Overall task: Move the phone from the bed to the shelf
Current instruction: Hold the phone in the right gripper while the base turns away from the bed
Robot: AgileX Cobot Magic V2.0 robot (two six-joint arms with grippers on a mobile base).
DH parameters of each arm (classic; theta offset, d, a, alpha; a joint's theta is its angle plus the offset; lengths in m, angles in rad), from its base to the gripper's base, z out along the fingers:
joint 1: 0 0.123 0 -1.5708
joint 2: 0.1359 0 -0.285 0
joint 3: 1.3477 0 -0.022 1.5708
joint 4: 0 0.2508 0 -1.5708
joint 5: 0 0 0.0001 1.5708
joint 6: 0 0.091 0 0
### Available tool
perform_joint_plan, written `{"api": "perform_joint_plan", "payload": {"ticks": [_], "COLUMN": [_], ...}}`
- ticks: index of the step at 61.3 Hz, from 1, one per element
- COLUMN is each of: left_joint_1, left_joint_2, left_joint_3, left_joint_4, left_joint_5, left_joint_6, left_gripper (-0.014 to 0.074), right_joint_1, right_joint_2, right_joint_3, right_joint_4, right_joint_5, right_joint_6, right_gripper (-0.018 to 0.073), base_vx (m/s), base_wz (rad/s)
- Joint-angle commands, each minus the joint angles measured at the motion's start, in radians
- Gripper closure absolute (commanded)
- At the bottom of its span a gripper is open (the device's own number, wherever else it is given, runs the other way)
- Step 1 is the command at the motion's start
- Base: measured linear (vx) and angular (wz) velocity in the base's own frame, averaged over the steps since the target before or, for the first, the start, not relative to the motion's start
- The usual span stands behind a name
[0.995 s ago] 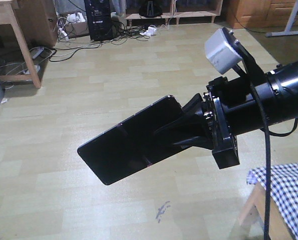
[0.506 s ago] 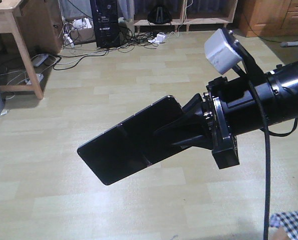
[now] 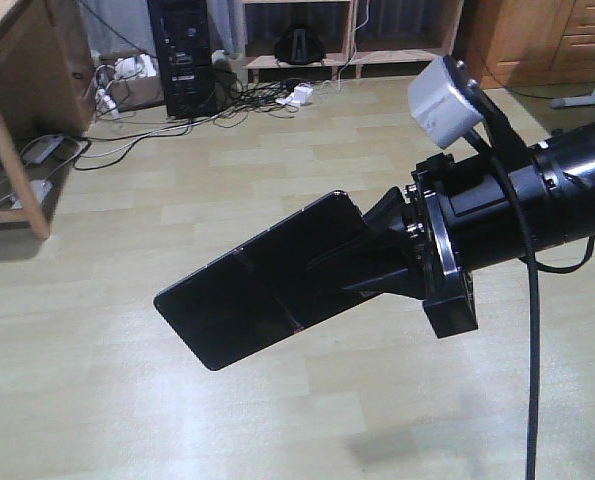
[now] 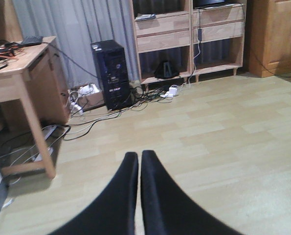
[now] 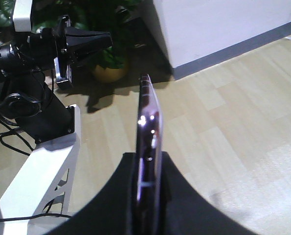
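Note:
The phone point(image 3: 262, 290), a glossy black slab with a seam across its middle, is held in the air over the floor, sticking out to the left of my right gripper point(image 3: 362, 258), which is shut on its near end. From the right wrist the phone point(image 5: 148, 117) shows edge-on, upright between the two black fingers of the gripper point(image 5: 148, 159). My left gripper point(image 4: 139, 155) is shut with nothing in it and points toward the shelf point(image 4: 189, 36). The same pale wood shelf point(image 3: 307, 58) stands across the floor at the far wall. The bed is out of view.
A wooden desk point(image 4: 23, 68) stands at the left, a black computer tower point(image 4: 111, 73) beside it, with cables and power strips point(image 3: 127, 75) on the floor. An orange-brown cabinet point(image 4: 275, 34) is at the right. A potted plant point(image 5: 106, 68) and white wall point(image 5: 218, 24) lie behind.
The shelf, tower and desk have come nearer and shifted left in view. The checked bed corner at bottom right has dropped out of view. The phone stays clamped the same way.

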Motion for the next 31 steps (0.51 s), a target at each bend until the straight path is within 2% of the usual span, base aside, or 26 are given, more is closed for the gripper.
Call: {"api": "perform_joint_plan", "payload": {"ticks": [1, 31], "left_joint_1": [-0.003, -0.003], "left_joint_2": [-0.005, -0.005], "left_joint_3": [-0.023, -0.023], "left_joint_4": [-0.009, -0.009], "left_joint_5": [-0.072, -0.072], "left_joint_6": [-0.006, -0.006], "left_gripper": [0.0595, 0.0595], "right_joint_1": [-0.002, -0.002], "right_joint_2": [-0.034, -0.034], "right_joint_3": [-0.026, -0.026], "right_joint_4": [0.082, 0.082], "right_joint_5": [0.063, 0.063], "right_joint_6": [-0.001, -0.001], "right_gripper": [0.0562, 0.0562], "base_vx": [0.4, 0.38], "base_wz": [-0.17, -0.19]}}
